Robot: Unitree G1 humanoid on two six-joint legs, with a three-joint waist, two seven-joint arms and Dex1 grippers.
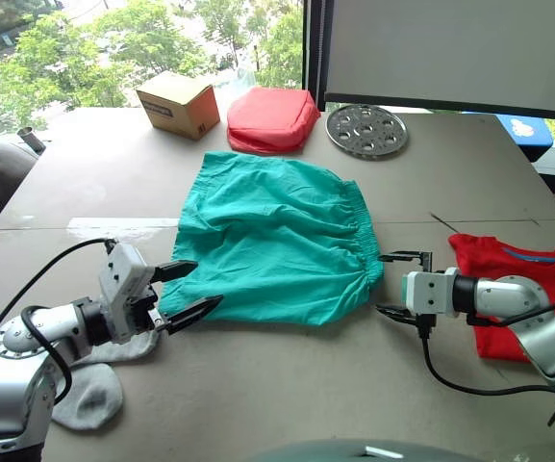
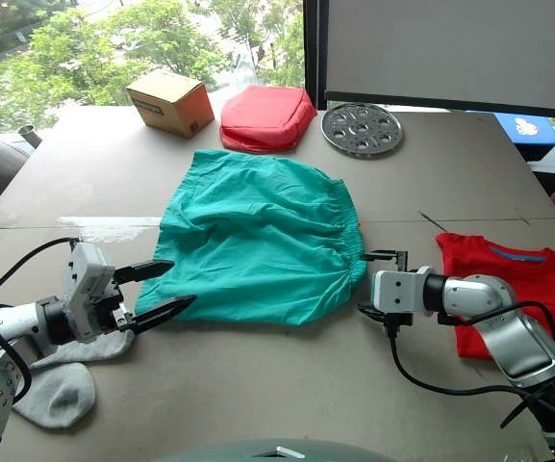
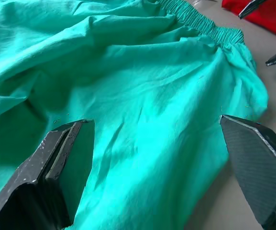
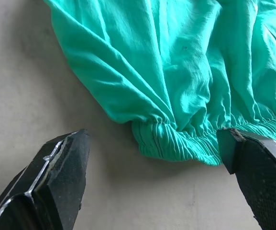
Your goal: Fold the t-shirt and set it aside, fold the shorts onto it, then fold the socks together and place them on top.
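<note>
The teal shorts (image 1: 275,236) lie spread flat in the middle of the table, waistband (image 4: 176,141) toward the right. My left gripper (image 1: 188,290) is open at the shorts' near left corner, its fingertips just at the cloth edge. Level with the waistband's near corner, my right gripper (image 1: 399,285) is open and holds nothing. The red t-shirt (image 1: 522,289) lies folded at the right, partly under my right arm. A grey sock (image 1: 89,393) lies beneath my left arm at the near left.
At the table's far side stand a cardboard box (image 1: 178,103), a red padded pouch (image 1: 272,118) and a round perforated metal disc (image 1: 366,129). A blue object (image 1: 522,130) sits at the far right corner.
</note>
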